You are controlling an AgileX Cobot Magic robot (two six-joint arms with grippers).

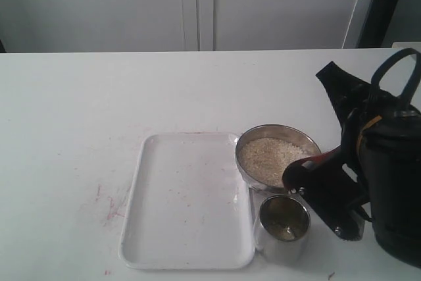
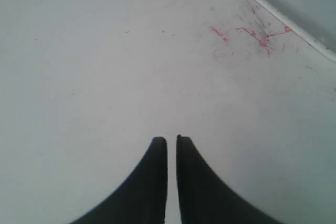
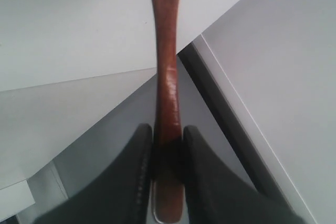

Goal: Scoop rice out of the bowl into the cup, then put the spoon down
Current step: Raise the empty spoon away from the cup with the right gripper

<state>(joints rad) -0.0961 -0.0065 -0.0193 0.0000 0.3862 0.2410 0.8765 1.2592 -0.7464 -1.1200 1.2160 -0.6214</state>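
The steel bowl [image 1: 309,140] holds off-white rice [image 1: 266,156] and stands just right of the tray. The smaller steel cup [image 1: 283,227] stands right in front of the bowl. My right gripper [image 1: 352,146] [image 3: 168,132] is shut on the handle of the reddish-brown wooden spoon [image 1: 299,174] [image 3: 168,77]. Its head is hidden behind the right arm, with only a bit of red showing at the bowl's right rim. Whether the head carries rice does not show. My left gripper [image 2: 171,140] hangs over bare table, fingers nearly touching with nothing between them; it is out of the exterior view.
A white rectangular tray [image 1: 187,199] [image 2: 294,3] lies left of the bowl and cup, with nothing on it. Red scratch marks [image 1: 112,208] [image 2: 252,32] stain the table by the tray's left side. The bulky black right arm [image 1: 391,182] fills the right edge.
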